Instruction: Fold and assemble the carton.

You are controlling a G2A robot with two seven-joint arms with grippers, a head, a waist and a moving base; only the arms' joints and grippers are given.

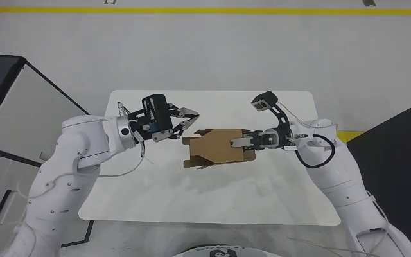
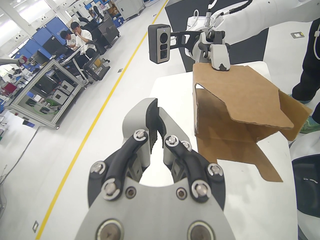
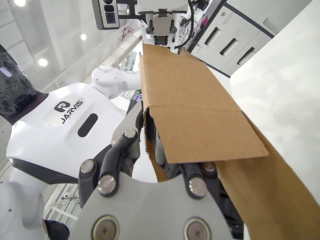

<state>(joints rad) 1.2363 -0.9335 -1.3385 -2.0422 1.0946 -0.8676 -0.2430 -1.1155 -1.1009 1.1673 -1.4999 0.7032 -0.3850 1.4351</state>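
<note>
On my top camera the brown cardboard carton (image 1: 215, 148) lies near the middle of the white table (image 1: 270, 193), part-opened into a flattened sleeve with loose flaps at both ends. My right gripper (image 1: 243, 140) is pinched onto the end nearest that arm. From its own wrist camera, one wall of the carton (image 3: 190, 116) runs between the fingers of the right gripper (image 3: 148, 136). My left gripper (image 1: 191, 121) hangs just off the opposite open end, apart from the cardboard. Through the left wrist camera, the left gripper (image 2: 157, 121) has its pads pressed together on nothing, and the carton (image 2: 232, 93) sits beyond them.
</note>
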